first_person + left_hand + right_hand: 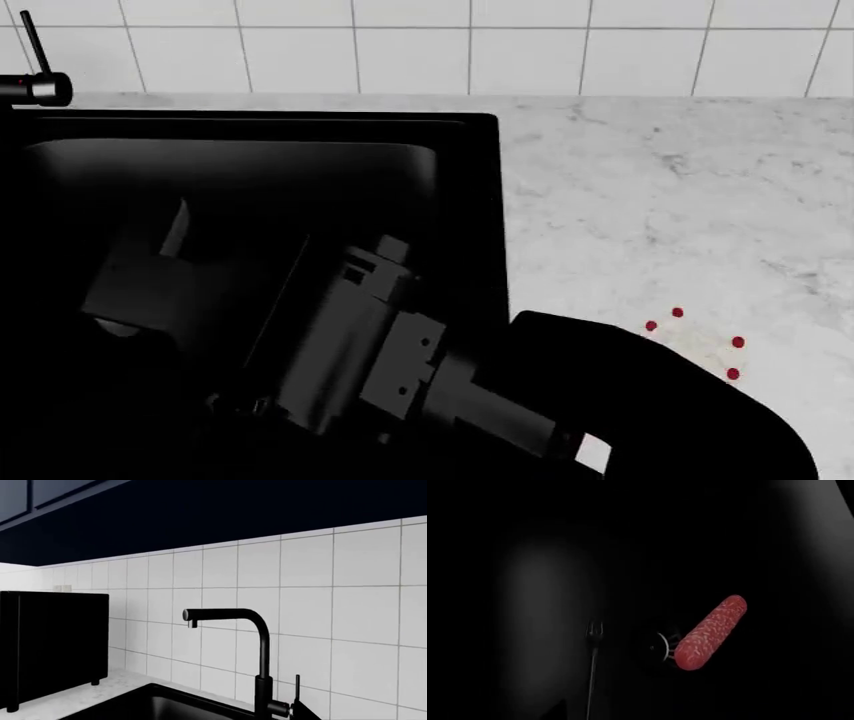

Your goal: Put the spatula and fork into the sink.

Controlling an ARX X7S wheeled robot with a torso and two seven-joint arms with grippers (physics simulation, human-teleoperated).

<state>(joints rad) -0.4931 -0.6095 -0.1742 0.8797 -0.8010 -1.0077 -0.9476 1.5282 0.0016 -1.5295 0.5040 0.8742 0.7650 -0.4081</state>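
The black sink [486,200] fills the left of the head view, and my right arm reaches down into its basin. In the right wrist view the slim dark fork [592,670] stands out against the dim sink floor [527,605]. Its tines point away from the camera, and its handle runs back to the frame edge where my jaws are. The jaws are lost in the dark there. The right gripper [130,292] shows only as a grey shape low in the basin. The spatula is out of view. My left gripper shows only as a fingertip at the bottom edge of the left wrist view.
A red sausage [711,632] lies beside the drain [657,647] in the basin. The black faucet [260,650] rises behind the sink rim [150,692], with a black appliance [50,645] on the counter beside it. A pale thing with red dots [694,345] sits on the marble counter [667,180].
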